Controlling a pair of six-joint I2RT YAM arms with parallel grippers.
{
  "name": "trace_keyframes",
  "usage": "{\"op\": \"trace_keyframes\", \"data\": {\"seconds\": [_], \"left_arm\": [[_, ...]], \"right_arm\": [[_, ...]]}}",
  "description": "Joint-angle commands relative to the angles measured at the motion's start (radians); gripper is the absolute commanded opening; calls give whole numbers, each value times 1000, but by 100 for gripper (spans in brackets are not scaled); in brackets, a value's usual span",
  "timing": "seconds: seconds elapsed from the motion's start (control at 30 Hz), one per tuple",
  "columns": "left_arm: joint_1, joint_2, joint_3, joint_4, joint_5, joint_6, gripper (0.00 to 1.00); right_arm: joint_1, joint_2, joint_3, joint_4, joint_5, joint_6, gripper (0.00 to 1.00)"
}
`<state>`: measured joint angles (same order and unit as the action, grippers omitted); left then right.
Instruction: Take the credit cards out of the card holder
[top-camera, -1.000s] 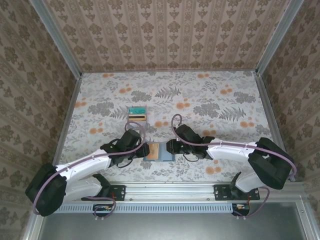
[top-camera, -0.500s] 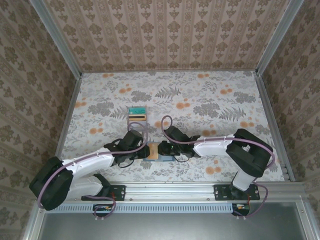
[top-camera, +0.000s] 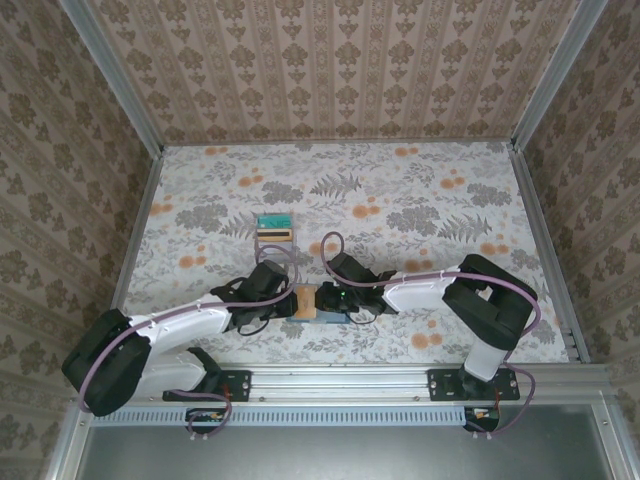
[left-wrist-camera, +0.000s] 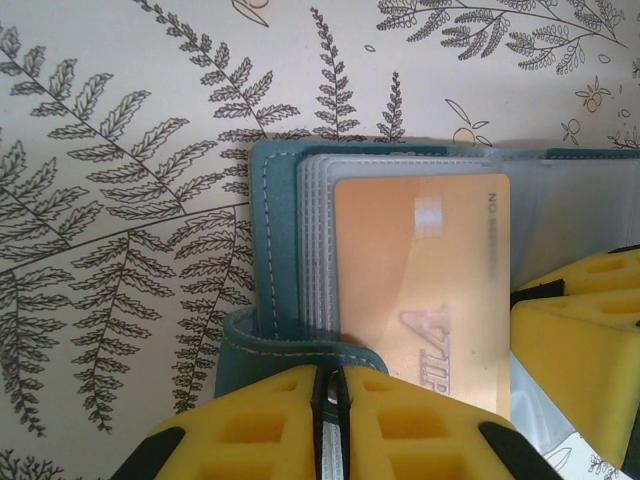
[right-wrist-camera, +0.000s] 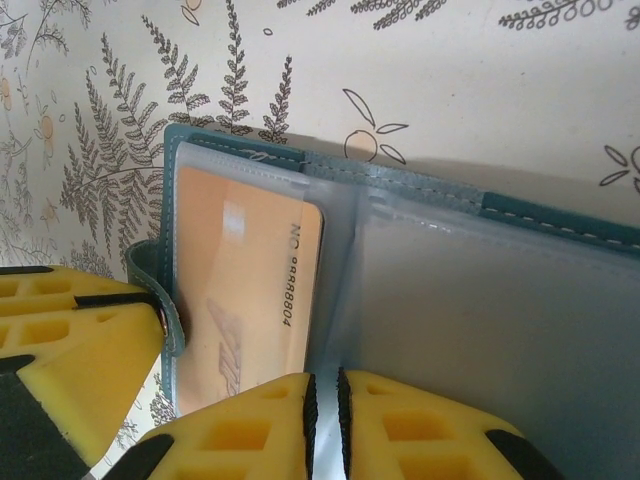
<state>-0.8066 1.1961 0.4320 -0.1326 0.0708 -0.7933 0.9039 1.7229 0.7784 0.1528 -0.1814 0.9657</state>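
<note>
The card holder lies open on the table's near middle, dark teal with clear sleeves. An orange-yellow credit card sits in its left sleeve, number printed along one edge. My left gripper is closing on the holder's teal edge flap and a clear sleeve. My right gripper is part open over a clear sleeve at the holder's fold. From above, the left gripper and right gripper meet over the holder.
Two more cards lie on the table beyond the holder, a teal-green one and an orange one with a dark stripe. Metal rails and patterned walls close in the floral table.
The left gripper is closing onto the holder's edge flap. The right gripper slid left over the holder in the first half second, then held still.
</note>
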Motion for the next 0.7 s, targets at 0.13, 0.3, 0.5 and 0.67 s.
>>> {"op": "trace_keyframes", "data": {"seconds": [0.13, 0.3, 0.5, 0.67], "left_arm": [[-13, 9, -16, -40, -20, -20, 14], [-12, 3, -18, -47, -31, -24, 13], [-13, 7, -19, -45, -29, -26, 13], [-13, 5, -20, -48, -27, -26, 13]], "right_arm": [[6, -8, 13, 15, -7, 17, 19], [8, -56, 24, -34, 25, -4, 19], [10, -20, 35, -26, 8, -1, 20], [9, 10, 38, -16, -6, 2, 21]]}}
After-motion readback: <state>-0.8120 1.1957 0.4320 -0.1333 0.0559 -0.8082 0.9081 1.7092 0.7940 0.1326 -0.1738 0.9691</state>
